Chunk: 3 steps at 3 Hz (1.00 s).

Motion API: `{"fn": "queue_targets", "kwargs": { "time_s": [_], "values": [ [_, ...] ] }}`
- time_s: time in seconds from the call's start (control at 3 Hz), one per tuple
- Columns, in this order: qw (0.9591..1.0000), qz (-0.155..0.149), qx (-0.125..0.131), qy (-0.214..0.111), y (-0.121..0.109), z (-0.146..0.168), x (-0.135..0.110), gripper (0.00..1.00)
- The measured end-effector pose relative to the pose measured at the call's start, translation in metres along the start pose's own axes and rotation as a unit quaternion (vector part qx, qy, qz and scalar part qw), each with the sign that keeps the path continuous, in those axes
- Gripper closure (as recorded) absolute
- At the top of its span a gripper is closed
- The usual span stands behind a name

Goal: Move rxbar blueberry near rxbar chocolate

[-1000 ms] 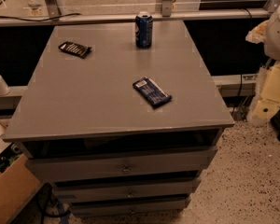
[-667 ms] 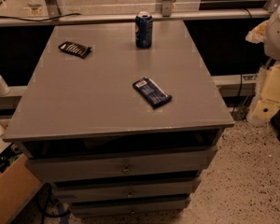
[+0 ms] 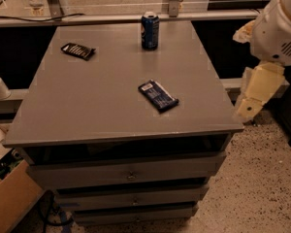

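Edging nearer the table than before, the pincer (open or closed, cannot tell) hangs beside its edge.

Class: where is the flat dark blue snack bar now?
Camera view: the flat dark blue wrapped bar lies right of centre on the grey table, in front of the blue soda can; the cream gripper hangs beyond the table's right edge.

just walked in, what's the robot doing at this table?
Nothing is being handled right now. The gripper hangs off the right side of the table, touching none of the items. The rxbar blueberry lies near the front middle, the rxbar chocolate at the back left, and a soda can stands at the back. The bars lie well apart.
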<state>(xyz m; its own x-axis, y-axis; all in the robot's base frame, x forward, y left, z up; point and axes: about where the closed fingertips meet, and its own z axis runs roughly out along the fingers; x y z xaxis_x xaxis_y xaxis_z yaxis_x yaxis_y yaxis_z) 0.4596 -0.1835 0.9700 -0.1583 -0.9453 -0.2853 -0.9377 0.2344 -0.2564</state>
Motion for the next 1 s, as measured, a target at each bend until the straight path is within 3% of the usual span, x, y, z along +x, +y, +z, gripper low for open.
{"fn": "queue_targets", "kwargs": {
  "time_s": [1.0],
  "values": [
    [0.9964,-0.002,-0.041,-0.074,-0.009,0.103,-0.088,0.00]
  ]
}}
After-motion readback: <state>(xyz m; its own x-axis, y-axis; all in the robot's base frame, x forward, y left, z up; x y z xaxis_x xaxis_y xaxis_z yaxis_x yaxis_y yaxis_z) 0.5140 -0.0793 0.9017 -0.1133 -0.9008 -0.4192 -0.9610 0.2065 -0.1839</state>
